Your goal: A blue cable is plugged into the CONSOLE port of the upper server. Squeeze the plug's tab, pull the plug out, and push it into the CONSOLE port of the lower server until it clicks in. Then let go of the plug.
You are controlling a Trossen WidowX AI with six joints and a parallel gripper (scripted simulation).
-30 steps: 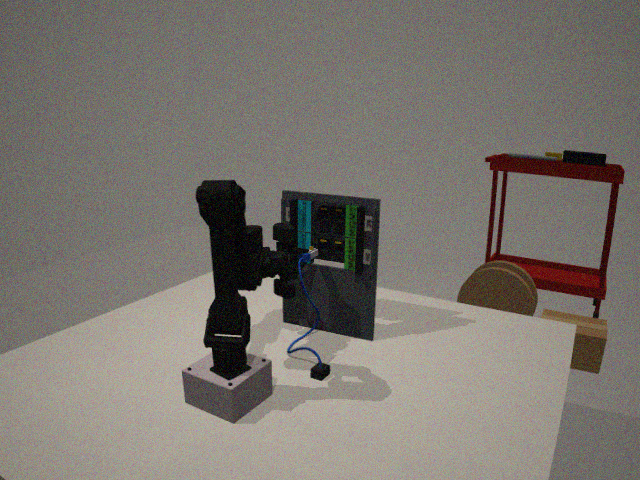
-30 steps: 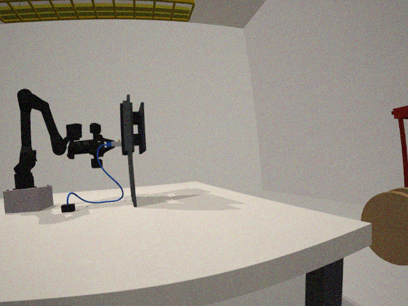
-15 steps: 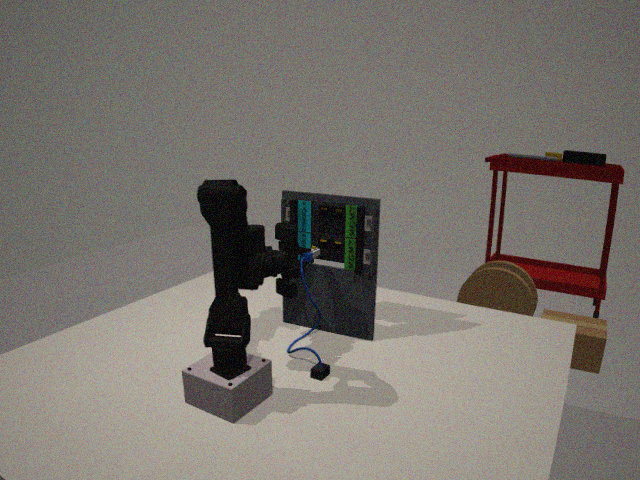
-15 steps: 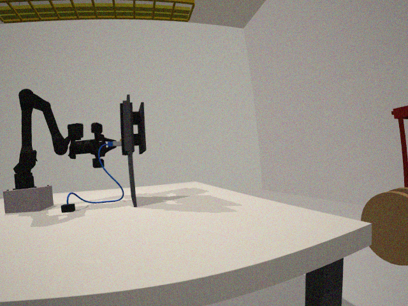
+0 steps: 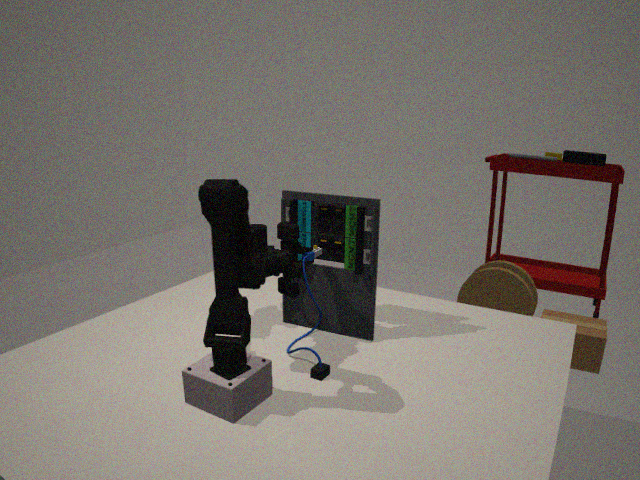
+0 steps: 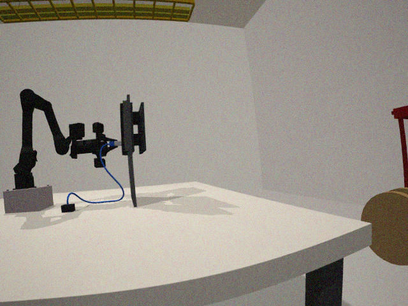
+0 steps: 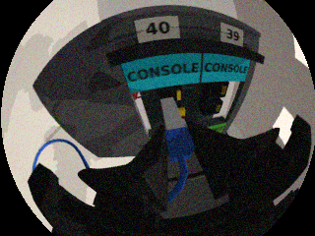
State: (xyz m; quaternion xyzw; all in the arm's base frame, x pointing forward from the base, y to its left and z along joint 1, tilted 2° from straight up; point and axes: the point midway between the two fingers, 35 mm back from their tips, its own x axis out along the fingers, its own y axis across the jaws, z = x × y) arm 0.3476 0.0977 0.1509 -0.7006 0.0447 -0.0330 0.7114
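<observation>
the pale worktop (image 5: pixel 439 423) (image 6: pixel 214 240) spreads beneath the dark upright panel (image 5: pixel 341 304) (image 6: pixel 131 178) (image 7: pixel 69 118), my landmark. in front of the panel, my claw (image 5: pixel 305 258) (image 6: pixel 113 143) (image 7: pixel 175 126) is gripped on the blue plug (image 5: pixel 309 255) (image 6: pixel 112 143) (image 7: pixel 179 143), its pale tip toward the lower server's ports. below, the blue cable (image 5: pixel 313 299) (image 6: pixel 111 176) (image 7: pixel 61 141) droops to a small black block (image 5: pixel 320 371) (image 6: pixel 68 208) before the panel.

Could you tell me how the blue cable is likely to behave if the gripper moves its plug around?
The blue cable looks floppy, as it hangs in loose bends, so it would probably trail along. It seems thin and likely light. The small black block at its far end might drag if the slack ran out.
</observation>
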